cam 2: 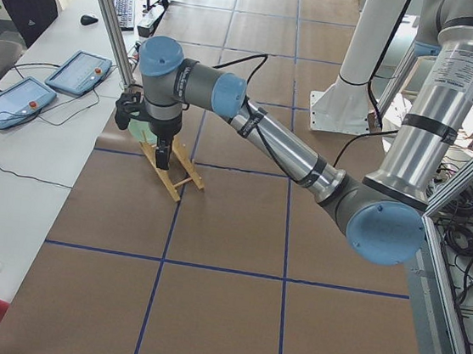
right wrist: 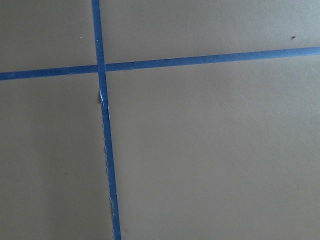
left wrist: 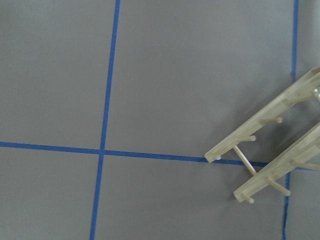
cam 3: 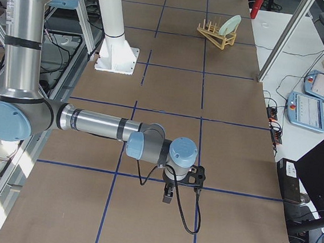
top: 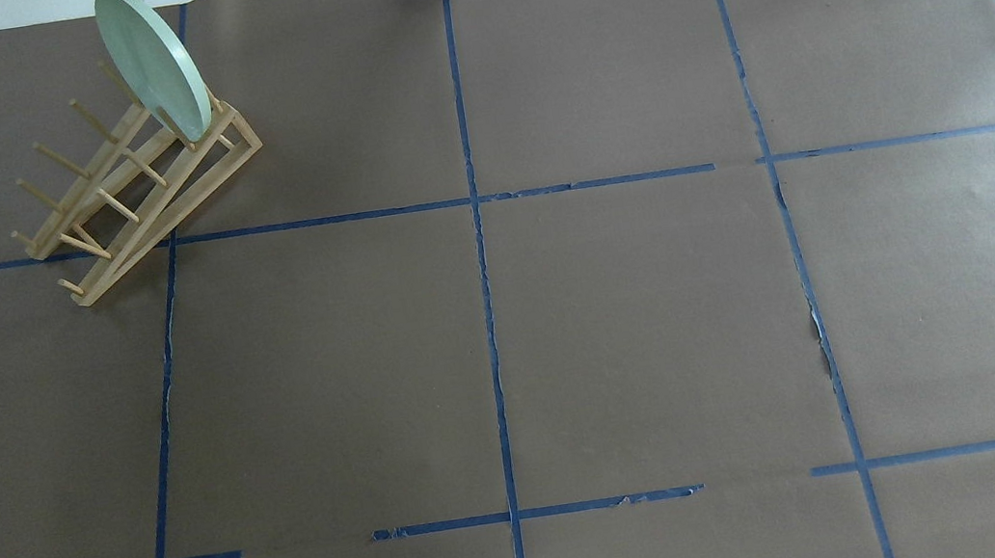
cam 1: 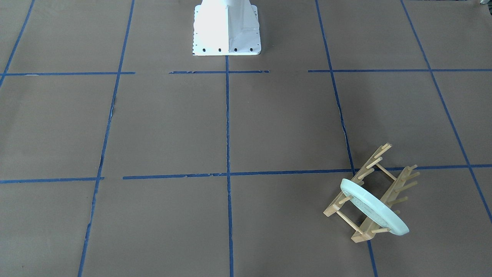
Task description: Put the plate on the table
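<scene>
The plate (top: 154, 64) is seen standing on edge in the wooden rack (top: 143, 183), at the upper left of the overhead view, so it is judged that nothing is done yet: it must be lifted out and laid flat on the table (top: 639, 317). The left gripper (cam 2: 163, 153) is held near the rack and the right gripper (cam 3: 167, 197) far off; whether either is open cannot be told. The arm's white label (cam 2: 456, 59) is too small to be read.

Silver-tubed arms (cam 2: 279, 141) with pale-blue joint caps (cam 2: 381, 232), black bands, and a white bolt-holed base (cam 1: 226, 29).
</scene>
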`<state>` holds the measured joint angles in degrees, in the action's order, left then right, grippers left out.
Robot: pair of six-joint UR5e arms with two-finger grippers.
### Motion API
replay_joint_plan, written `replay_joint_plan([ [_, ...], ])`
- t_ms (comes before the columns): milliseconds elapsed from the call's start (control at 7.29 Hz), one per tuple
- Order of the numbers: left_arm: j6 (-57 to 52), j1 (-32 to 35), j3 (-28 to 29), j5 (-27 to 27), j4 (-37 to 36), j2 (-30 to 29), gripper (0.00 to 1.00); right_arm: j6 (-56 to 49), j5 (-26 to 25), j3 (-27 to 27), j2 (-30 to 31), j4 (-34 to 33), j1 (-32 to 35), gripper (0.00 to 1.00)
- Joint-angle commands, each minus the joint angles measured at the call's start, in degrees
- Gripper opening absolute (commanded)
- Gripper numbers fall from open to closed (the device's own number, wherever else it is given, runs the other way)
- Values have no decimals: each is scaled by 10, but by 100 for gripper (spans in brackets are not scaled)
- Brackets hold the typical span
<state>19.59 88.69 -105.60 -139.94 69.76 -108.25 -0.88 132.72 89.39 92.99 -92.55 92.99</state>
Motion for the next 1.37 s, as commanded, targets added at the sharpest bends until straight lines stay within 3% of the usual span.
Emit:
replay_joint_plan([
  [0,149,-20,-4,-32,53,-36,100,0,0,0,0,0,0,100],
  [275,243,-61,14,-49,205,-29,100,0,0,0,0,0,0,100],
  [549,309,-113,63,-47,300,-36,100,0,0,0,0,0,0,100],
  [824,497,-158,86,-44,448,-36,100,0,0,0,0,0,0,100],
  [1098,612,-168,128,-39,573,-36,100,0,0,0,0,0,0,100],
  [1235,702,-175,156,15,661,-37,100,0,0,0,0,0,0,100],
])
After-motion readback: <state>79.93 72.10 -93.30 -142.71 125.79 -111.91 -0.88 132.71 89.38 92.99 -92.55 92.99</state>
